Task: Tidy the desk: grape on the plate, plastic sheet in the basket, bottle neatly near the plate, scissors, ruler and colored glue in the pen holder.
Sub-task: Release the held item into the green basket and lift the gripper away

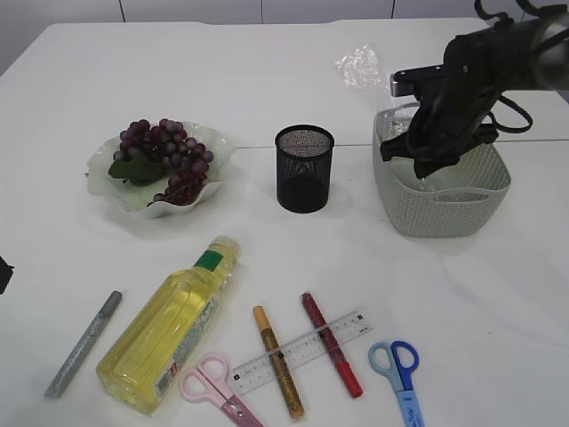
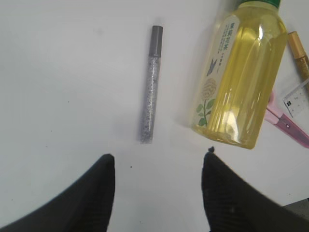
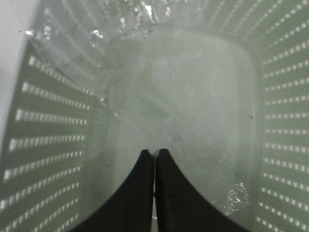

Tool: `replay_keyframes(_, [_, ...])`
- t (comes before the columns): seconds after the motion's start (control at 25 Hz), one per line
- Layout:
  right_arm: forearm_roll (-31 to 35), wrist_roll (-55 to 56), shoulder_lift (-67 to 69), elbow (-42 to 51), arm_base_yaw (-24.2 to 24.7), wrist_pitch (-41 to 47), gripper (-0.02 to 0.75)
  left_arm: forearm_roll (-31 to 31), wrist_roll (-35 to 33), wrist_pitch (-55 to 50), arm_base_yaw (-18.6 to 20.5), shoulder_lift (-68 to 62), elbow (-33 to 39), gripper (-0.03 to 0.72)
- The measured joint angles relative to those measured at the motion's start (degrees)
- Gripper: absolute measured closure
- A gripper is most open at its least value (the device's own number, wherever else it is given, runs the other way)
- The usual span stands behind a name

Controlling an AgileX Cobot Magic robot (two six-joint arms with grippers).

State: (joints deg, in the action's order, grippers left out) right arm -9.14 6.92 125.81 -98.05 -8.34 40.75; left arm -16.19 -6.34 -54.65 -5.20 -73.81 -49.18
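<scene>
**Plastic sheet going down into the basket**

The plastic sheet (image 3: pixel 145 96) is the thing I have in hand. It lies crumpled against the floor and near wall of the basket (image 1: pixel 444 209), with one corner poking above the far rim in the exterior view. My right claw (image 3: pixel 154 157) is reached down inside the basket, tips pressed together; a thin edge of film seems pinched between them, though the sheet is too clear for me to be sure. I judge I am this low so the light film settles inside instead of springing back out.

My left claw (image 2: pixel 157 169) hangs with its jaws apart and empty over the counter (image 1: pixel 267 71), just short of the silver glue pen (image 2: pixel 150 87), which lies flat and alone, an easy first pick. Just beside it lies the bottle (image 2: pixel 236 82) on its side, cap toward the plate; it needs standing up.

The grape (image 1: pixel 160 151) already sits on the plate (image 1: pixel 100 178). The pen holder (image 1: pixel 304 169) stands upright between plate and basket, empty as far as I can see. Along the near edge the ruler (image 1: pixel 302 351) lies across the gold pen (image 1: pixel 277 360) and red pen (image 1: pixel 331 342), flanked by the pink scissors (image 1: pixel 218 387) and blue scissors (image 1: pixel 398 369).
</scene>
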Motion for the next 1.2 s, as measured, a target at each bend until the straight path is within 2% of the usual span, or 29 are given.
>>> replay_keyframes(0.16, [-0.11, 1.63, 1.51, -0.03, 0.00, 0.00, 0.748, 0.00, 0.00, 0.00, 0.00, 0.00, 0.00, 0.265])
replay_keyframes(0.24, [-0.77, 2.16, 1.51, -0.15, 0.00, 0.00, 0.708, 0.00, 0.00, 0.00, 0.00, 0.00, 0.00, 0.265])
replay_keyframes(0.32, [-1.13, 2.52, 1.51, -0.50, 0.00, 0.53, 0.626, 0.00, 0.00, 0.00, 0.00, 0.00, 0.00, 0.265])
replay_keyframes(0.52, [-1.40, 2.60, 1.51, -1.59, 0.00, 3.71, 0.297, 0.00, 0.00, 0.00, 0.00, 0.00, 0.00, 0.265])
replay_keyframes(0.64, [-1.40, 2.60, 1.10, -1.79, 0.00, 4.87, 0.193, 0.00, 0.00, 0.00, 0.00, 0.00, 0.00, 0.265])
replay_keyframes(0.76, [-1.40, 2.63, -1.45, -1.79, 0.00, 5.11, 0.166, 0.00, 0.00, 0.00, 0.00, 0.00, 0.00, 0.265])
replay_keyframes(1.0, [-1.06, 2.63, -8.72, -1.83, 0.00, 8.61, 0.160, -0.50, 0.00, 0.00, 0.00, 0.00, 0.00, 0.265])
replay_keyframes(1.2, [2.07, 2.63, -14.44, -1.68, 0.00, 13.34, 0.160, -1.11, 0.00, 0.00, 0.00, 0.00, 0.00, 0.265])
